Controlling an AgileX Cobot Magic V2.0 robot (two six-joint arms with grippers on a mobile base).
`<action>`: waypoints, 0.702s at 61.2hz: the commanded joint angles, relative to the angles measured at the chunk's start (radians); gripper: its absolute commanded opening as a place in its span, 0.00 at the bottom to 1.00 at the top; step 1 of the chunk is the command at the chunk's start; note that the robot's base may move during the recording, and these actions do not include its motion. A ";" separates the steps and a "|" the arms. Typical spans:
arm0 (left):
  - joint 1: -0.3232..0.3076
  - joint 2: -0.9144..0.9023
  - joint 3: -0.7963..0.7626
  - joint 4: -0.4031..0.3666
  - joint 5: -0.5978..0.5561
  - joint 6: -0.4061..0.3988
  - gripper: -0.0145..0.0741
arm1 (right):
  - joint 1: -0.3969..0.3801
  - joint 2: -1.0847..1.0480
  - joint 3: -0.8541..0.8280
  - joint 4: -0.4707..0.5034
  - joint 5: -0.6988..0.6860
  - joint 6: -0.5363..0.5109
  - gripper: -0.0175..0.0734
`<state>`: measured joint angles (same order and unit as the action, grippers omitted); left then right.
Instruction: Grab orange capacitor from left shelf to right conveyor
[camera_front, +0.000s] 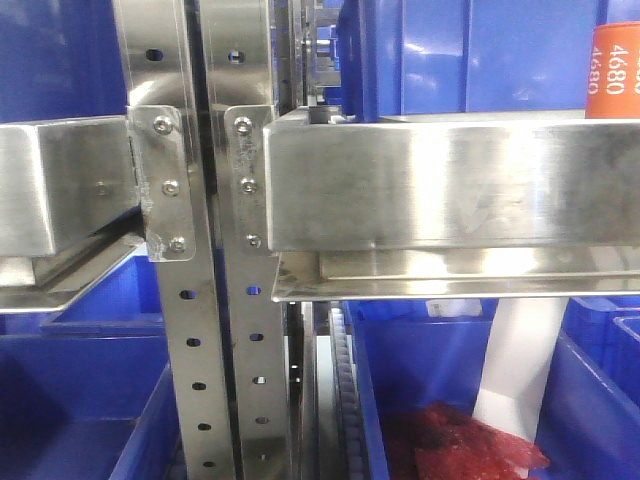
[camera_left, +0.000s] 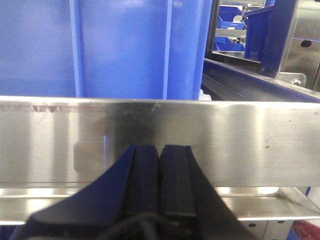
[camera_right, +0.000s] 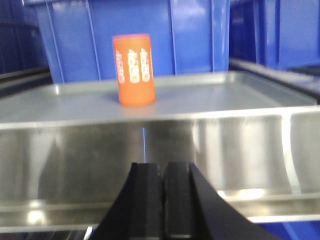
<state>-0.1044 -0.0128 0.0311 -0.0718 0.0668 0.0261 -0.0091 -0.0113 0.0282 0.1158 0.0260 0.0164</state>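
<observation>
The orange capacitor (camera_right: 133, 69) stands upright on the flat steel tray of the left shelf (camera_right: 210, 95), in front of a blue bin; its white "4680" print faces me. It also shows at the top right edge of the front view, orange capacitor (camera_front: 614, 58), on the left shelf (camera_front: 430, 180). My right gripper (camera_right: 162, 166) is shut with nothing in it, below and in front of the shelf rail, short of the capacitor. My left gripper (camera_left: 160, 147) is shut and empty, close against a steel rail (camera_left: 240, 140). The right conveyor is out of view.
Blue bins (camera_front: 470, 50) stand behind the tray and others (camera_front: 80, 400) sit on the lower level. Perforated steel uprights (camera_front: 215, 350) with bolted brackets divide the rack. Red material (camera_front: 460, 440) lies in a lower bin, with a white strip (camera_front: 515, 370) hanging above it.
</observation>
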 joint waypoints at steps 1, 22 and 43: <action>-0.006 -0.012 -0.003 -0.002 -0.091 -0.002 0.02 | 0.001 -0.013 -0.005 0.002 -0.150 -0.001 0.25; -0.006 -0.012 -0.003 -0.002 -0.091 -0.002 0.02 | 0.003 0.122 -0.385 -0.072 0.116 -0.002 0.26; -0.006 -0.012 -0.003 -0.002 -0.091 -0.002 0.02 | 0.004 0.554 -0.582 -0.100 0.055 -0.002 0.83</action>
<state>-0.1044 -0.0128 0.0311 -0.0718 0.0668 0.0261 -0.0070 0.4499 -0.5122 0.0303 0.1958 0.0164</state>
